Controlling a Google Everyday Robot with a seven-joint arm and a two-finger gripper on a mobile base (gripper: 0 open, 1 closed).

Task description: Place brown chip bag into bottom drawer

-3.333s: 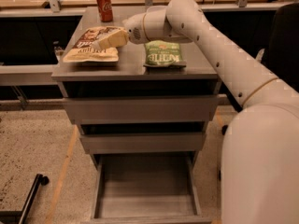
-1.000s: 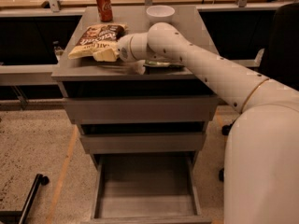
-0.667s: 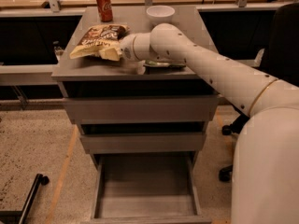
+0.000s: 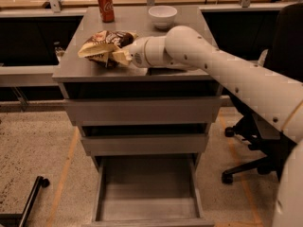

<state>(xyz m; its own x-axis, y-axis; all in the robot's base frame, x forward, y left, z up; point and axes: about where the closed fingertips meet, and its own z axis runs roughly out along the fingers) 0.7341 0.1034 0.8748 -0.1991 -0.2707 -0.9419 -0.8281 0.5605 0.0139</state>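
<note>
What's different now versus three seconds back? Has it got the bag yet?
The gripper dropped lower onto the near right edge of the brown chip bag and seems to have closed on it; the bag now looks bunched rather than flat. The arm swung down over the green bag, hiding it, and uncovered the white bowl. Unchanged: the red can and the bottom drawer, still open.

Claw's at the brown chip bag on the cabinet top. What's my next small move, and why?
Probably lift the claw slightly to test its hold: it sits against the brown chip bag on the cabinet top, and the grip isn't visible. The bottom drawer already stands open below.
</note>
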